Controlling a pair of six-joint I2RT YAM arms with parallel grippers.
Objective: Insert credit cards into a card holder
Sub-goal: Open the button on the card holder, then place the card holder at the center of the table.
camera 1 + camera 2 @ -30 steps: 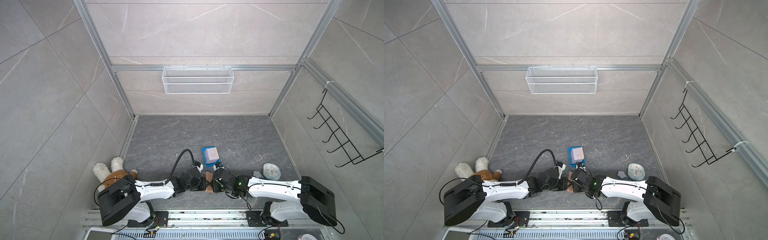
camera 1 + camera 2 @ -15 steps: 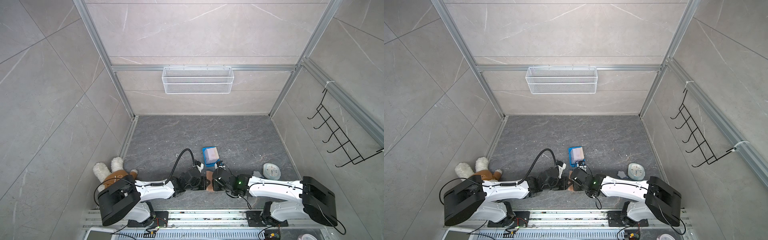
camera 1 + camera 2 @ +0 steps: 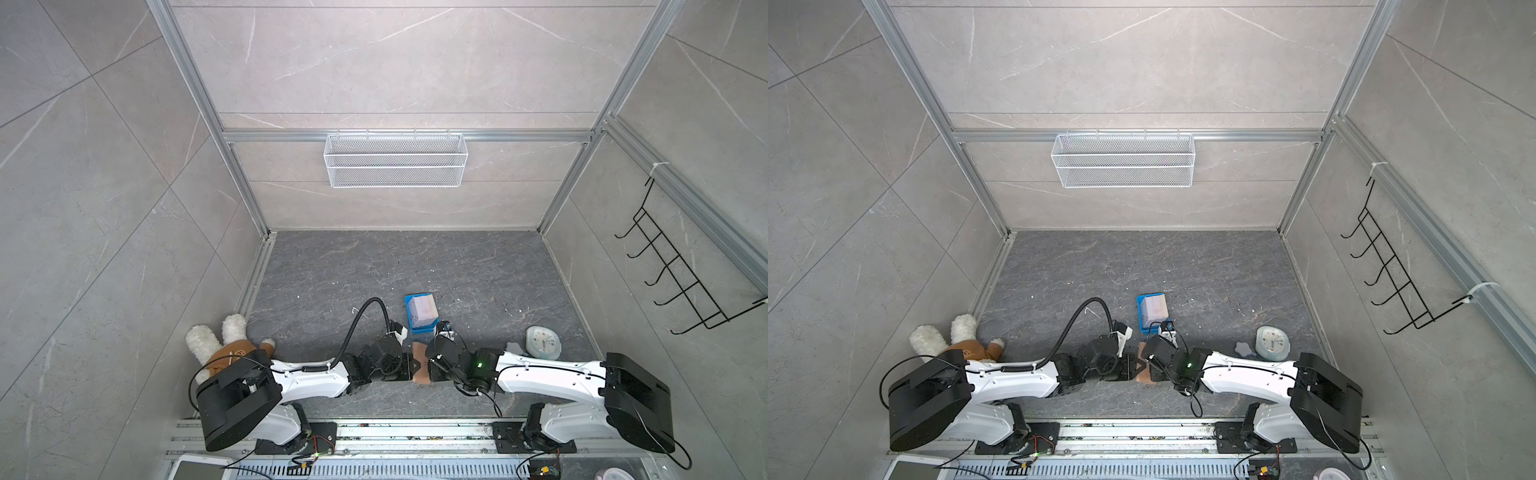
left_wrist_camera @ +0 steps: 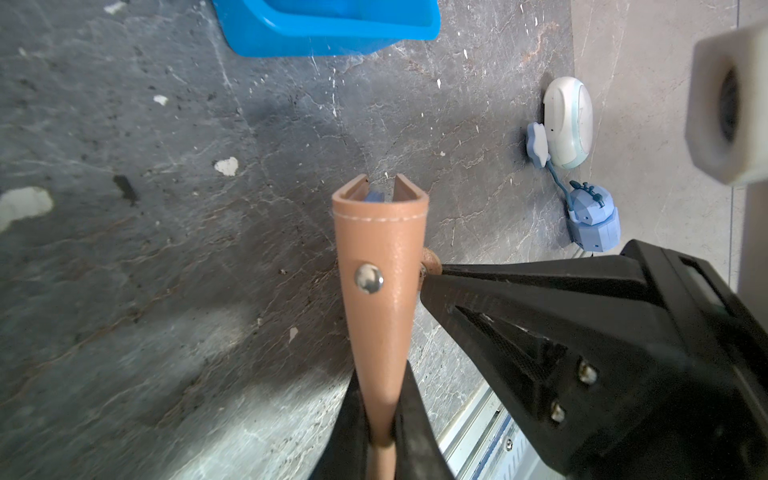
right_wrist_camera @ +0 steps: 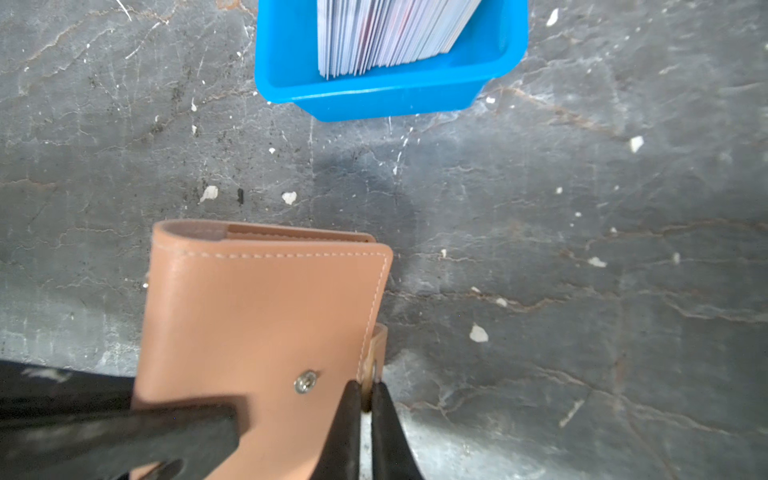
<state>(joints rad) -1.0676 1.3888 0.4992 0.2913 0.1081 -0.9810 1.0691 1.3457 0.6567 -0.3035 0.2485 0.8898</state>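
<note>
The tan card holder is folded shut and held off the table near its front edge, between my two arms. My left gripper is shut on one edge of the card holder. My right gripper is shut on the snap tab that sticks out past the card holder's stitched edge. The silver snap stud is bare. The credit cards stand as a stack in a blue tray just behind the holder, also in both top views.
A pale round clock and a small blue toy lie to the right near the side wall. A plush toy lies at the front left. A white wire basket hangs on the back wall, a black hook rack on the right wall.
My right gripper has moved a little to the right and shut on the snap tab. The left gripper has kept its hold on the card holder.
</note>
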